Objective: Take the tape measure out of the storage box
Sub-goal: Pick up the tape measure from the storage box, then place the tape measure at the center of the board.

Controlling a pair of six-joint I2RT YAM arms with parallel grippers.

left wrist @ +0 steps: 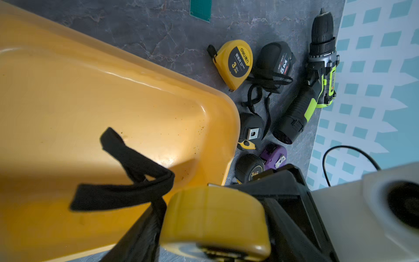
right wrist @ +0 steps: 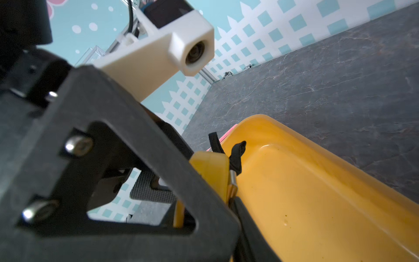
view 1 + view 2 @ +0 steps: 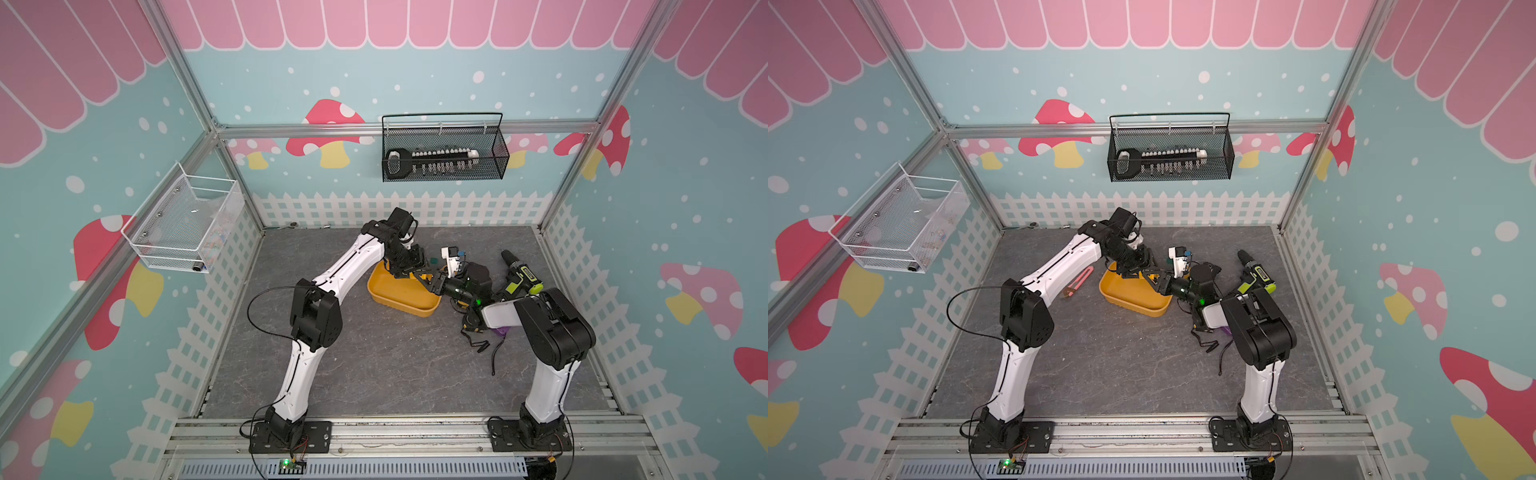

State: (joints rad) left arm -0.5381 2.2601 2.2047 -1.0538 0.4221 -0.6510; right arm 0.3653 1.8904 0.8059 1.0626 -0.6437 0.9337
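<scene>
- Left gripper [image 3: 419, 274]: reaches down over the storage box. In the left wrist view its jaws pinch a yellow plastic tape measure [image 1: 215, 220].
- Right gripper [image 3: 433, 282]: nose to nose with the left one, close against the same tape measure. Its jaws are partly open; whether they are moving cannot be told.
- Tape measure: between the two grippers, over the inside of the shallow mustard-yellow plastic storage box [image 3: 395, 298], near the corner on the right arm's side. Its black fabric wrist strap [image 1: 127, 179] hangs loose above the box floor.
- Storage box: stands on the grey stone-patterned desk [image 3: 374, 365].
- Desk, just beside that corner of the box:
  - a round yellow tape measure with a black label [image 1: 235, 63]
  - a large black tape measure with red-and-white lettering [image 1: 274, 61]
  - a small black tape measure with a metal clip [image 1: 250, 130]
  - a purple tape measure [image 1: 273, 155]
  - a black tape measure with a yellow-ringed label [image 1: 249, 167]
- Lime-green and black cordless drill [image 1: 313, 86]: lies on the desk beyond them, near the fence-patterned wall.
- Pink utility knife [image 3: 1077, 282]: on the desk at the box's opposite side, seen in a top view.
- Walls: a black mesh wall basket [image 3: 442, 153] and a white wire mesh basket [image 3: 183, 224].
</scene>
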